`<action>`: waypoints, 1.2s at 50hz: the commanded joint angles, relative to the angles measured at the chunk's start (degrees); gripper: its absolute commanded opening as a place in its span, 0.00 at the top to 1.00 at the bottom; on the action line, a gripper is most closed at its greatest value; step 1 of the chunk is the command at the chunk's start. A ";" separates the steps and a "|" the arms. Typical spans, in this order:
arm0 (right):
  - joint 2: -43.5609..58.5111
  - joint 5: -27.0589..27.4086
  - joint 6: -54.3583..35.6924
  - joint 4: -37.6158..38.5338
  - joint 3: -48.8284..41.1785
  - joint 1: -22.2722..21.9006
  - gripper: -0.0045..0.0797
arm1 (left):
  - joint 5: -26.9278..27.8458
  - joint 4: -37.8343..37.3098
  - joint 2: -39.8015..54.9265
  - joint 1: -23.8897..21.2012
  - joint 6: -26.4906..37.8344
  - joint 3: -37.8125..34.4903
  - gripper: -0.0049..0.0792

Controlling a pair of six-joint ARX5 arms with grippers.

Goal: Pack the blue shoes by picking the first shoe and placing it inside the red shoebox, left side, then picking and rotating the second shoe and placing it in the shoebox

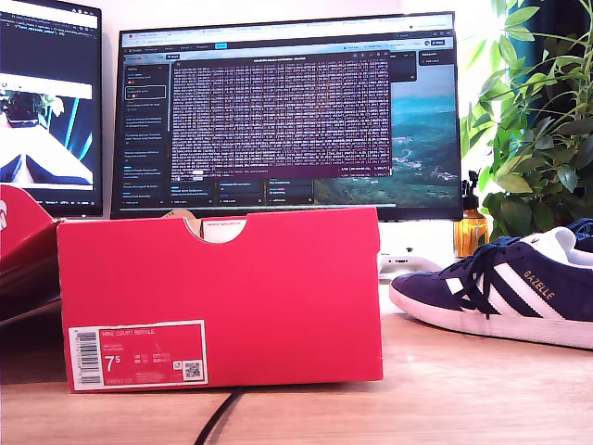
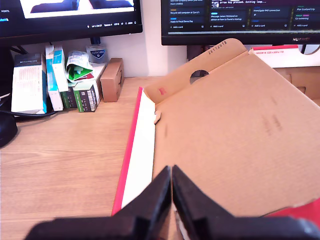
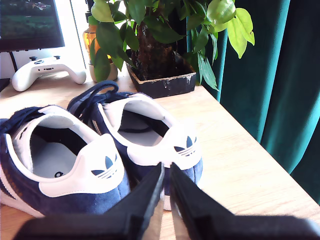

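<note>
Red shoebox (image 1: 222, 297): matt cardboard outside, with a smooth white paper label (image 1: 139, 355); its open lid (image 2: 235, 135), seen in the first wrist view, raw brown card inside, dull and faintly fibrous; blue shoes (image 3: 80, 150): napped navy suede, smooth white leather-like heel tabs, woven laces, and on the shoe at the exterior view's right (image 1: 500, 287) white stripes with gold foil lettering; table (image 1: 463, 399): pale wood-grain surface, satin sheen; monitor (image 1: 287, 120): glossy screen, matt black plastic bezel; curtain (image 3: 280, 75): teal cloth, soft folds.
</note>
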 commanded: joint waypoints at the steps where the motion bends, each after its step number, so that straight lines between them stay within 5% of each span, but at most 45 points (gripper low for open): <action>1: 0.11 -0.02 0.15 -0.48 0.20 -0.07 0.95 | 0.04 -0.79 -0.48 0.20 -0.31 -1.73 0.96; 20: 0.11 -0.07 0.20 -0.50 0.20 -0.07 0.95 | 0.35 -0.76 -0.48 0.20 -0.63 -1.75 0.96; 25: 0.11 -0.50 1.20 -0.15 0.20 -0.07 0.95 | 2.60 -0.72 -0.48 0.20 -7.93 -1.73 0.96; 39: 0.11 -8.94 25.88 3.30 0.20 -0.04 0.95 | 20.72 11.61 -0.48 -0.17 -21.35 -0.90 0.96; 49: 0.11 -16.52 39.63 6.95 0.20 -0.04 0.95 | 29.33 18.99 -0.48 -1.88 -20.55 5.22 0.96; 60: 0.85 -24.09 44.35 8.68 3.89 -0.04 0.95 | 34.53 4.04 2.89 -3.74 -6.43 20.68 0.96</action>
